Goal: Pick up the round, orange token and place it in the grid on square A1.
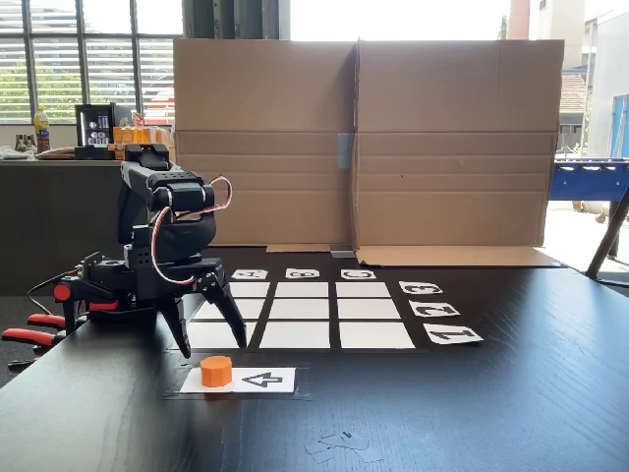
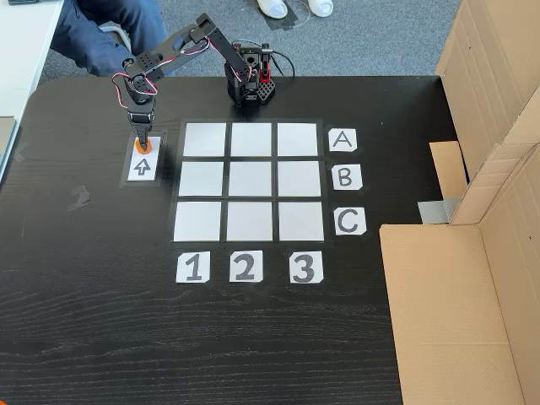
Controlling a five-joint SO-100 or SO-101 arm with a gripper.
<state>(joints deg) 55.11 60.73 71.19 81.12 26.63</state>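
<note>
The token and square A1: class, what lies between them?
In the fixed view from above, bare black table separates the token on the arrow card from square A1.

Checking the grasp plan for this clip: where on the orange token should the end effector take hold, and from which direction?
Grip the token across its faceted side walls, coming straight down from above. It is a short upright puck lying flat on the arrow card, so only its sides give opposing faces. The open end effector already hangs over it.
</note>
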